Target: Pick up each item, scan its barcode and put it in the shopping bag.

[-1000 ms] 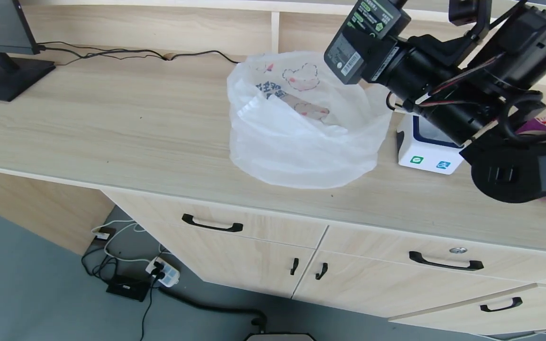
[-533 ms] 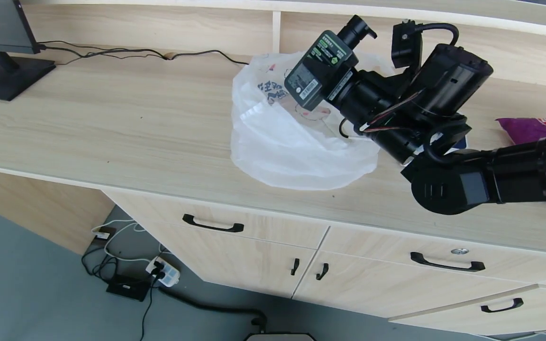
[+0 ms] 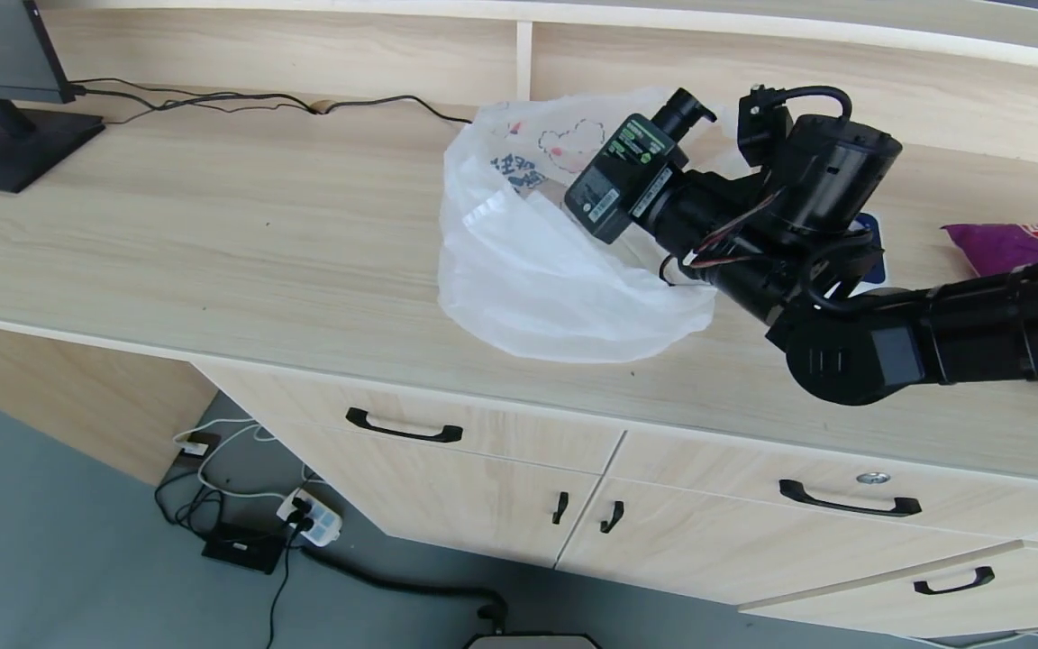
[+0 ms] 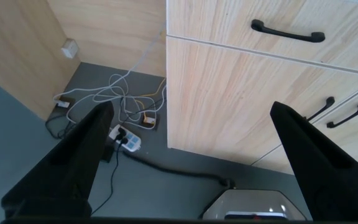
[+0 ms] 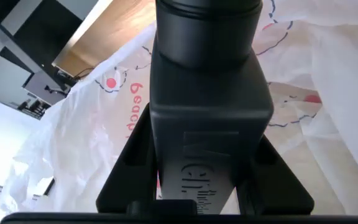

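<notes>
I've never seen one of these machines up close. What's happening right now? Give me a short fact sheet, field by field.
Held item: black bottle with green label and barcode
Held by: right claw, shut on the bottle
Position: tilted over the open mouth of the shopping bag, not yet let go
Bag: white plastic, standing on the wooden counter
Waiting: purple snack packet on the counter, beyond the right arm
Left claw: open, empty, low down, facing the drawers
</notes>
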Tool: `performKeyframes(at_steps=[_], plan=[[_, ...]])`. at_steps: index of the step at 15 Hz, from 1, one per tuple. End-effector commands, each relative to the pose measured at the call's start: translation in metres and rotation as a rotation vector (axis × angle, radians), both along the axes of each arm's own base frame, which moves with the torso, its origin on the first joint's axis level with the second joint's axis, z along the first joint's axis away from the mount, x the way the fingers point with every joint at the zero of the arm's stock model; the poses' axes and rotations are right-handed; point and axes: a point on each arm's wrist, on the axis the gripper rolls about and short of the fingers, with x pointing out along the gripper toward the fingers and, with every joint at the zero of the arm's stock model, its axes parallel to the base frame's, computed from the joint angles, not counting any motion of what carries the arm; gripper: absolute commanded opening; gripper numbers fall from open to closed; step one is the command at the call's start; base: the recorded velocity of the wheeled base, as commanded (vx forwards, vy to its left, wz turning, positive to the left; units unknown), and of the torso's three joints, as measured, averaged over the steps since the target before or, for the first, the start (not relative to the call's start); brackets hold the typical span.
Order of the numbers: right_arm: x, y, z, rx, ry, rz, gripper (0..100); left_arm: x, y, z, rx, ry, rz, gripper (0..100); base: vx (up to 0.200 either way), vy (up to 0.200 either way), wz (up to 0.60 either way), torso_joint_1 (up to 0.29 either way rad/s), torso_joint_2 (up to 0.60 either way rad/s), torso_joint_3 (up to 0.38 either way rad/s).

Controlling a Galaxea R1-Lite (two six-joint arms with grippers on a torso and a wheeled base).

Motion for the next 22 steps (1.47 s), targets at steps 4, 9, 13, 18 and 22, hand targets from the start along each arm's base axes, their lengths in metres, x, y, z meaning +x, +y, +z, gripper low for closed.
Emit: performKeyframes(at_steps=[4,9,13,18,22], plan=[[0.012,-0.001,-0.021,-0.078,0.019,-0.095,0,0.0,0.0,0.0,-0.002,0.0,0.0,100,0.0,0.0,0.0,0.0,0.0,0.0],[0.012,0.004,-0.024,-0.103,0.012,-0.091,0,0.0,0.0,0.0,-0.002,0.0,0.0,100,0.0,0.0,0.0,0.0,0.0,0.0],[0.011,0.005,-0.027,-0.15,0.001,-0.106,0,0.0,0.0,0.0,-0.002,0.0,0.0,100,0.0,0.0,0.0,0.0,0.0,0.0],[0.006,0.011,-0.036,-0.182,0.017,-0.097,100,0.0,0.0,0.0,-0.002,0.0,-0.001,100,0.0,0.0,0.0,0.0,0.0,0.0],[0.006,0.011,-0.034,-0.205,-0.01,-0.109,100,0.0,0.0,0.0,-0.002,0.0,0.0,100,0.0,0.0,0.0,0.0,0.0,0.0]])
